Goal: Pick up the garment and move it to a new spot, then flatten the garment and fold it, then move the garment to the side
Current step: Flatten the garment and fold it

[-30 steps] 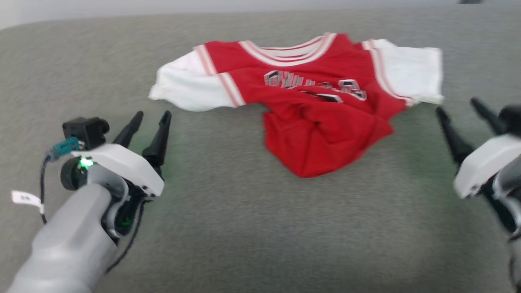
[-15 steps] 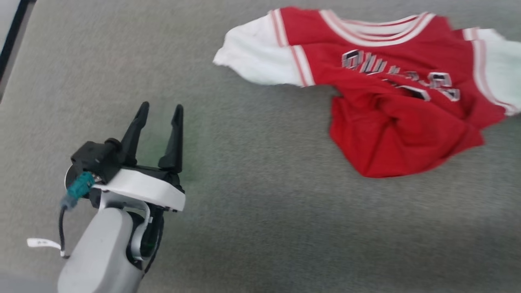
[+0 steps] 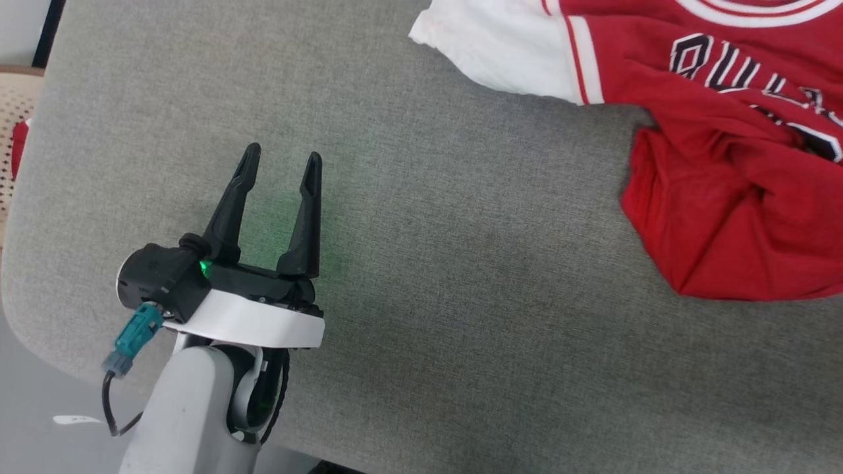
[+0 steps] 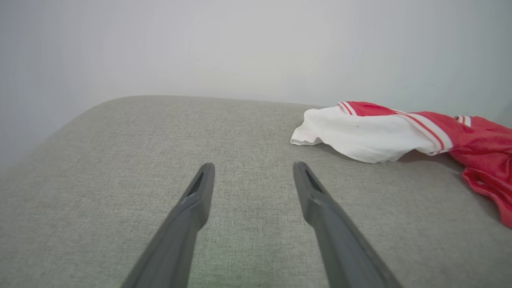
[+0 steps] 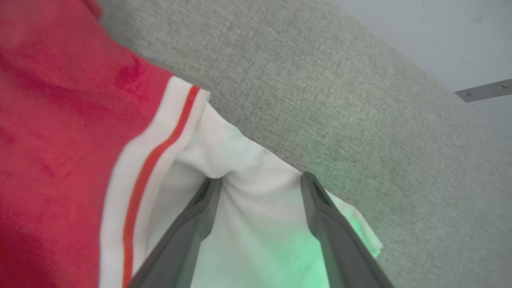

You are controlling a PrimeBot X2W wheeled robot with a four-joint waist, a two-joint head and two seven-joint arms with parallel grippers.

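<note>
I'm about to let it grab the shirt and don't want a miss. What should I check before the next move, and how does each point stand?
1. Left gripper open: ok, jaws apart.
2. Right gripper open: ok, jaws apart.
3. Fabric between the right gripper's jaws: ok, a white sleeve of the garment lies there.
4. Left gripper at the garment: not ok, bare grey cushion separates it from the other sleeve.
5. Garment lying flat: not ok, its red lower part is bunched.
6. Right gripper low enough to pinch the sleeve: cannot tell.
</note>
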